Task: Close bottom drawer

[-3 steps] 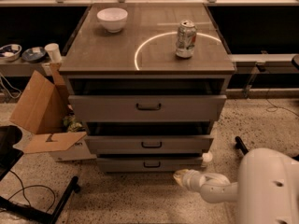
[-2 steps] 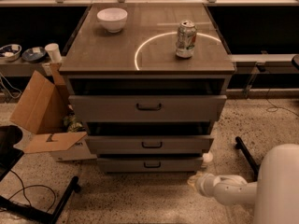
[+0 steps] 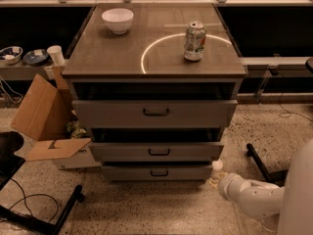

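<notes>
The bottom drawer (image 3: 159,172) is the lowest and narrowest of the grey cabinet's three fronts, with a small dark centre handle. It sticks out a little, beyond the drawer above it. My gripper (image 3: 215,174) is low near the floor, just off the drawer's right front corner. The white arm (image 3: 249,196) reaches in from the lower right. I cannot tell whether the gripper touches the drawer.
The middle drawer (image 3: 157,151) and top drawer (image 3: 155,112) also stand slightly out. A soda can (image 3: 194,41) and a white bowl (image 3: 117,20) sit on the cabinet top. An open cardboard box (image 3: 46,116) lies left of the cabinet. Black stand legs (image 3: 41,219) and cables cross the floor.
My arm and gripper have moved right, from in front of the bottom drawer's front to beside its right corner. The drawers look unmoved.
</notes>
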You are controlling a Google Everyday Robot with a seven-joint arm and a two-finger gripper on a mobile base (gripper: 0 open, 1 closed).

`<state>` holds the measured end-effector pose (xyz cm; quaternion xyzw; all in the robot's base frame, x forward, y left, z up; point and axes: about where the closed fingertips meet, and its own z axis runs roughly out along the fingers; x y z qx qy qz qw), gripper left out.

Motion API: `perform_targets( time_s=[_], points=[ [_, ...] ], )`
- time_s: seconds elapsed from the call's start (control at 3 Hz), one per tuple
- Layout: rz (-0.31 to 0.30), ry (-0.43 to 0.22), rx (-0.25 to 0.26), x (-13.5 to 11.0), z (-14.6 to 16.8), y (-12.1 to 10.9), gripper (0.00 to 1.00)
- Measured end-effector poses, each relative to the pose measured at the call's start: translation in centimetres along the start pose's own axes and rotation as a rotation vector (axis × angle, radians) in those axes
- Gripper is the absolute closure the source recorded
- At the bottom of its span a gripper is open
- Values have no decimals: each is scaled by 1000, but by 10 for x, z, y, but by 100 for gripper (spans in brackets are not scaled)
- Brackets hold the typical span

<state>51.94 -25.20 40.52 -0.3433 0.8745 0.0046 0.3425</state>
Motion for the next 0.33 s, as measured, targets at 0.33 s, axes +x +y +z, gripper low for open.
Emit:
perform_targets(
  time_s=[0.33],
  points=[
    [-96,-153,83,-72,-51,17,96]
  ],
)
